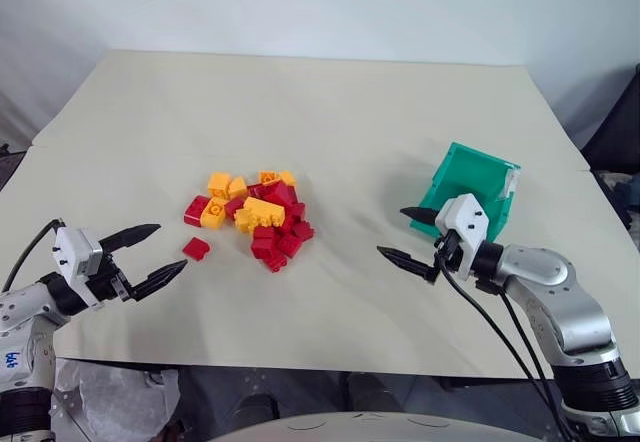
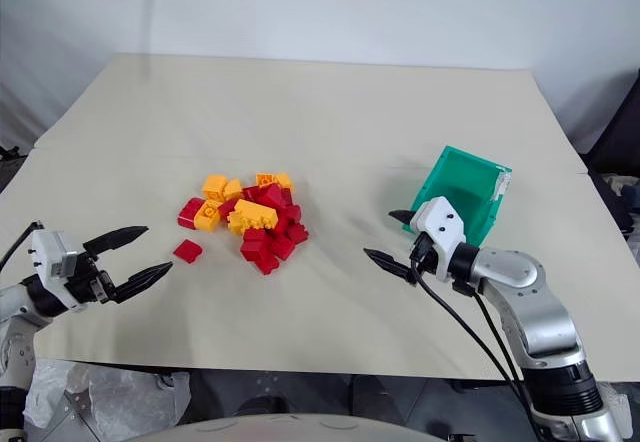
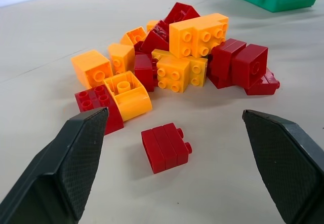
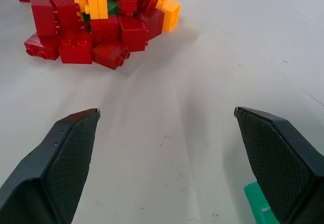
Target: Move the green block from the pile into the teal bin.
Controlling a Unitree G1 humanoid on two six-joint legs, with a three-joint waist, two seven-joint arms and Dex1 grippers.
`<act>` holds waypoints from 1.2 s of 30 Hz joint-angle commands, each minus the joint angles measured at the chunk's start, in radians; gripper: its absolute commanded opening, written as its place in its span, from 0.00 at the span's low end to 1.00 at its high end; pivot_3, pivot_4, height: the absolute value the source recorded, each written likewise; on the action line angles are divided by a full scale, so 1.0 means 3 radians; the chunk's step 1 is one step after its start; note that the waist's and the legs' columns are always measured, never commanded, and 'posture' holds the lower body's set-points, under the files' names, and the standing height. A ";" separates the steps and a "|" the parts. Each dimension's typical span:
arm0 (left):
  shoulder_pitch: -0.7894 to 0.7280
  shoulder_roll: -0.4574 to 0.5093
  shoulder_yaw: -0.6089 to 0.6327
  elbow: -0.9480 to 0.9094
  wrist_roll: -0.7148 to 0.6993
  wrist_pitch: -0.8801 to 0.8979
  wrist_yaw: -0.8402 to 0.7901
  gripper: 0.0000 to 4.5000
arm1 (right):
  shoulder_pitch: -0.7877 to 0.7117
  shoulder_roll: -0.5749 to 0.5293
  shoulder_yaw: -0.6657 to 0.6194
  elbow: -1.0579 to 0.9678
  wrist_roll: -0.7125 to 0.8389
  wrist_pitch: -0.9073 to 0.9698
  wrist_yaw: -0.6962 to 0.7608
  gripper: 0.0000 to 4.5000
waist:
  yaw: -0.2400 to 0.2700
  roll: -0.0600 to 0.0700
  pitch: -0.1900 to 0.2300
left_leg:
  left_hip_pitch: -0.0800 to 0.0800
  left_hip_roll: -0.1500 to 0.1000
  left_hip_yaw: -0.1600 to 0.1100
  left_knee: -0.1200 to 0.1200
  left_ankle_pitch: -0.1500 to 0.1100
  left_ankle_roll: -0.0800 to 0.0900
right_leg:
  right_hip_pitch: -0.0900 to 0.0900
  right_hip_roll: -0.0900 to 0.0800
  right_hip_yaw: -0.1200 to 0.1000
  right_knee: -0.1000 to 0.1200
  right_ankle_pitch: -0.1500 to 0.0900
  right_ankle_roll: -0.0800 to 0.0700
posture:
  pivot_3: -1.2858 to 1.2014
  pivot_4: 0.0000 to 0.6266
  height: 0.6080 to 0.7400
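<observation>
Pincers come first, nearest me: my left gripper [image 1: 148,257] and my right gripper [image 1: 410,239] both stand spread wide and empty, either side of the pile [image 1: 250,214]. Beyond my right one sits the teal bin [image 1: 470,184], well apart from the pile. Deep in the pile, the green block [image 4: 112,8] peeks out under red and yellow bricks. I judge digging could scatter neighbours, or I might grab a red one.

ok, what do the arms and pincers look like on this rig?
Both arms are silver-grey metal with black joint rings. Each ends in a white wrist block and a pincer of two black, pointed fingers with textured pads: left pincer, right pincer. Black cables run along both forearms. The left arm carries a blue marking.
</observation>
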 commanded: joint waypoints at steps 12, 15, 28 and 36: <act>-0.0192 0.0192 -0.0059 -0.0166 0.0175 0.0477 0.0374 1.00 | -0.0150 -0.0032 -0.0130 -0.0033 0.0080 0.0007 -0.0021 0.99 | -0.0001 0.0000 0.0001 | 0.0000 0.0000 0.0000 0.0000 0.0000 0.0000 | 0.0000 0.0000 0.0000 0.0001 0.0000 0.0002 | 0.52 0.24 1.00; -0.0233 0.0168 -0.0055 -0.0301 0.0130 0.0435 0.0367 1.00 | -0.0229 -0.0033 -0.0117 -0.0091 0.0163 0.0098 0.0018 0.99 | 0.0003 0.0000 0.0001 | -0.0001 0.0000 0.0000 0.0000 -0.0001 -0.0001 | 0.0000 -0.0001 0.0000 0.0000 0.0000 0.0001 | 0.52 0.24 1.00; -0.0353 0.0057 -0.0746 -0.0959 0.0076 0.0445 -0.0241 0.18 | -0.0345 0.0005 -0.0017 -0.0275 0.0307 0.0268 0.0068 1.00 | 0.0006 0.0003 0.0003 | -0.0002 -0.0001 0.0000 0.0000 -0.0002 -0.0003 | 0.0000 -0.0001 0.0001 -0.0001 -0.0001 0.0002 | 0.52 0.24 1.00; -0.1516 -0.0433 -0.1402 0.0311 0.0574 0.0299 -0.0233 0.01 | -0.0251 0.0178 0.0037 -0.0420 0.0260 0.0274 -0.0141 1.00 | 0.0048 0.0003 0.0004 | -0.0004 -0.0009 -0.0002 0.0009 -0.0001 -0.0003 | 0.0002 0.0003 0.0004 0.0000 0.0003 0.0011 | 0.52 0.24 1.00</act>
